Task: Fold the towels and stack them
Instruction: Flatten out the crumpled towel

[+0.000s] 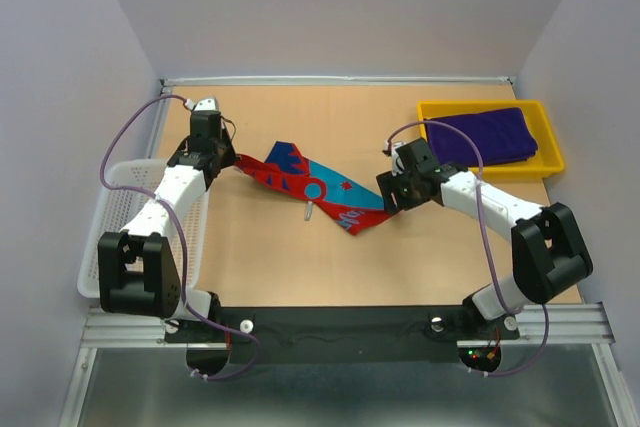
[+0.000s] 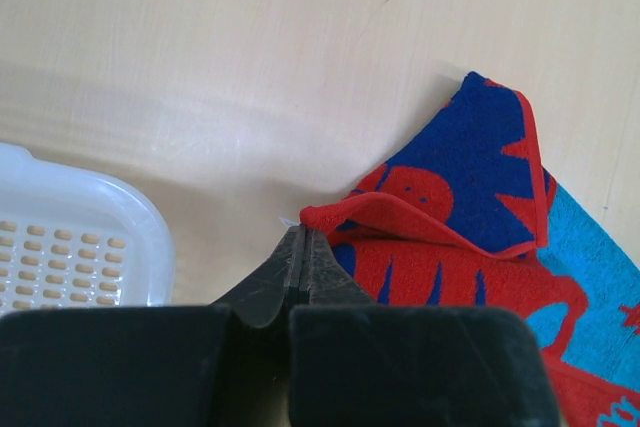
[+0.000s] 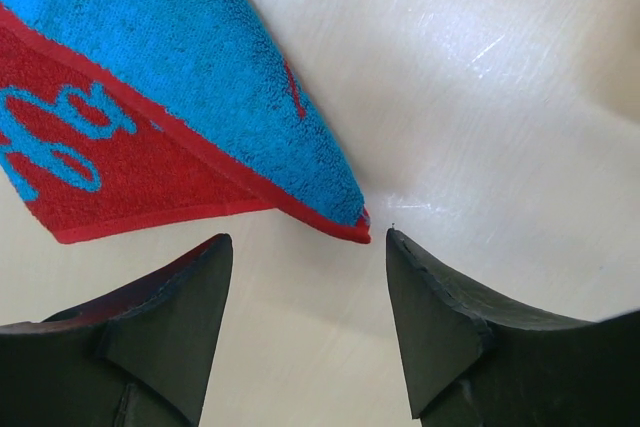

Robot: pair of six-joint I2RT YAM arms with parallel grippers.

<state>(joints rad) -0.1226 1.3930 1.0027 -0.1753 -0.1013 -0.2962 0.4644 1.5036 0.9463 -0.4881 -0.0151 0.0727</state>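
A red towel (image 1: 310, 185) with blue and light-blue marks lies stretched in a twisted strip across the middle of the table. My left gripper (image 1: 230, 158) is shut on the towel's left corner; in the left wrist view the jaws (image 2: 303, 233) meet right at the towel's red edge (image 2: 420, 277), which folds over there. My right gripper (image 1: 386, 204) is open at the towel's right end. In the right wrist view, the towel's pointed corner (image 3: 200, 117) lies on the table just ahead of the spread fingertips (image 3: 308, 237), untouched. A deep purple towel (image 1: 484, 136) lies folded in the yellow tray.
The yellow tray (image 1: 548, 139) sits at the back right. A white mesh basket (image 1: 128, 209) hangs over the table's left edge, close under the left arm; its corner (image 2: 70, 257) shows in the left wrist view. A small white tag (image 1: 308, 213) sticks out below the towel.
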